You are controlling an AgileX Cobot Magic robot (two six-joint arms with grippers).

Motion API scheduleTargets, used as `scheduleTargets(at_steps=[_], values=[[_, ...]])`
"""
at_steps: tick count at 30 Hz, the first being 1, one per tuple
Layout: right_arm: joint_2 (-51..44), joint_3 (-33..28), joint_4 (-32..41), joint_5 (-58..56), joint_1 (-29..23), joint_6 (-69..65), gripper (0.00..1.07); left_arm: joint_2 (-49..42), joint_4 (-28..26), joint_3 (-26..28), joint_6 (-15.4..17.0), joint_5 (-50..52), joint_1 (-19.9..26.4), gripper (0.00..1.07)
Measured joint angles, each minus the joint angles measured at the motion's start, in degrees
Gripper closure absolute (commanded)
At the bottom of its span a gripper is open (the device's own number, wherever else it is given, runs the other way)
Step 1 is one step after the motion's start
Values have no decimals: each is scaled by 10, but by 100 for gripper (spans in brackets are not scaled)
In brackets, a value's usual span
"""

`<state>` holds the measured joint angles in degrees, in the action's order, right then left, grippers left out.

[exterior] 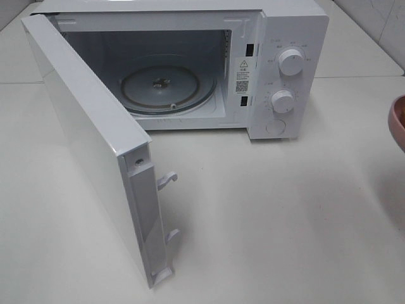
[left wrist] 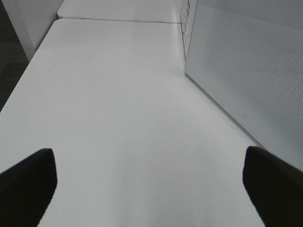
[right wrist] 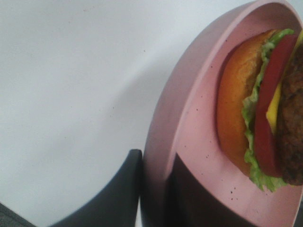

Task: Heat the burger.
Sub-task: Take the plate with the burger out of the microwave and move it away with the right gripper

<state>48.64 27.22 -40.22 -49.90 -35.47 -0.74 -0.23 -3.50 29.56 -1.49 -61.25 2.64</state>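
The right gripper [right wrist: 158, 189] is clamped on the rim of the pink plate [right wrist: 189, 118]: in the right wrist view one dark finger [right wrist: 118, 189] lies on the outside of the rim and the other presses on the inside, so the plate edge sits between them. I think it takes the rim because the plate is too wide to take in any other way, and the food is not touched like this. The burger [right wrist: 265, 109] rests on this plate. Its golden bun, green lettuce, red tomato, yellow cheese and dark patty are all visible, and part of it is cut by the frame edge. In the high view only a small piece of the plate [exterior: 398, 120] appears at the right border, beside the microwave and well apart from its opening.

The left gripper [left wrist: 149, 189] has its two fingers wide apart with nothing between them. It hovers above the bare white table [left wrist: 118, 118], near the outside face of the open door.

The microwave [exterior: 278, 69] stands at the back of the table with its door [exterior: 88, 145] swung fully out to the left. The glass turntable [exterior: 168, 88] inside is bare. The door is probably open so that the plate can go straight in; this step is not yet done.
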Motion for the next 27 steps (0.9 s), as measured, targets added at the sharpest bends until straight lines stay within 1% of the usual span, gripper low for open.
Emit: scheduleTargets(at_steps=[3,8,9,12,14,16,17,18,19,20,22,23,24,26,27], values=[[30,1,-6,-19,0,-50,103,0,0,0,0,0,0,7],[70,1,-9,-24,0,-88,102,0,0,0,0,0,0,7],[93,1,-15,-22,0,-115,102,0,0,0,0,0,0,7],[104,1,-19,-22,0,-128,102,0,0,0,0,0,0,7],[150,1,-30,-16,0,-208,102,0,0,0,0,0,0,7],[160,1,-32,-14,0,-225,102,0,0,0,0,0,0,7],[186,1,-33,-12,0,-261,102,0,0,0,0,0,0,7],[186,1,-33,-12,0,-261,102,0,0,0,0,0,0,7],[214,1,-34,-10,1,-299,102,0,0,0,0,0,0,7],[214,1,-34,-10,1,-299,102,0,0,0,0,0,0,7],[249,1,-37,-7,1,-355,102,0,0,0,0,0,0,7],[249,1,-37,-7,1,-355,102,0,0,0,0,0,0,7],[272,3,-44,-5,1,-403,102,0,0,0,0,0,0,7],[284,5,-48,-4,1,-424,102,0,0,0,0,0,0,7],[304,12,-58,3,6,-474,102,0,0,0,0,0,0,7]])
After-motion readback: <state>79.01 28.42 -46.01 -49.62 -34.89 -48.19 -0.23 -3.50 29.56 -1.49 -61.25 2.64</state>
